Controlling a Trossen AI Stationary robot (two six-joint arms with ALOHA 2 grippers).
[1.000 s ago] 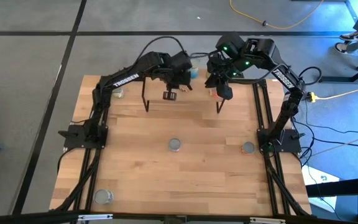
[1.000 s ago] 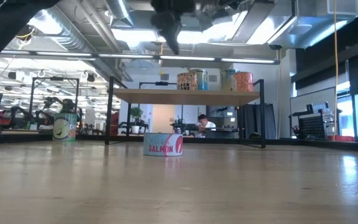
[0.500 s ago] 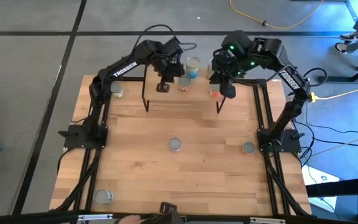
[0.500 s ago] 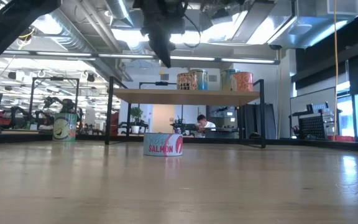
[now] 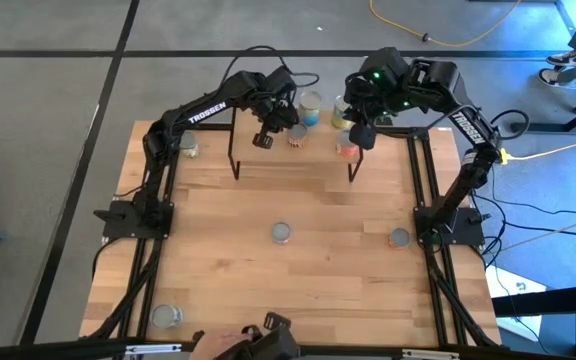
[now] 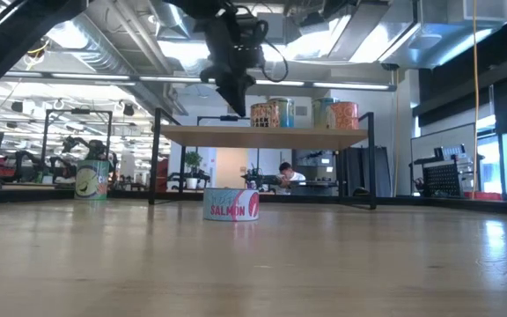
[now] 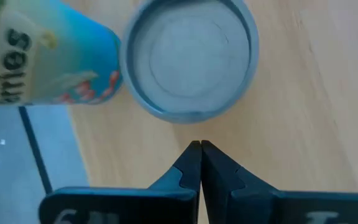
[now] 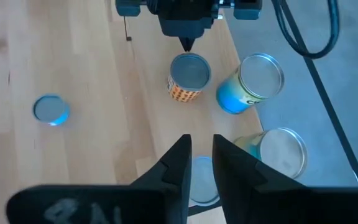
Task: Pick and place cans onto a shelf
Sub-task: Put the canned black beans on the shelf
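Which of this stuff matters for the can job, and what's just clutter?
Job: shelf; on it blue can, orange can, red can, yellow can; on table green can, salmon can, right can, front-left can.
Lying about: yellow cable, floor; person behind.

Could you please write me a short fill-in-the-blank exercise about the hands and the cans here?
1. The left hand has its fingers ___, with nothing between them.
2. The right hand hangs over the shelf with its fingers ___.
3. The shelf carries ___ cans.
4. In the low view, the nearest can on the table bears the word ___.

Missing words: shut; open; four; salmon.
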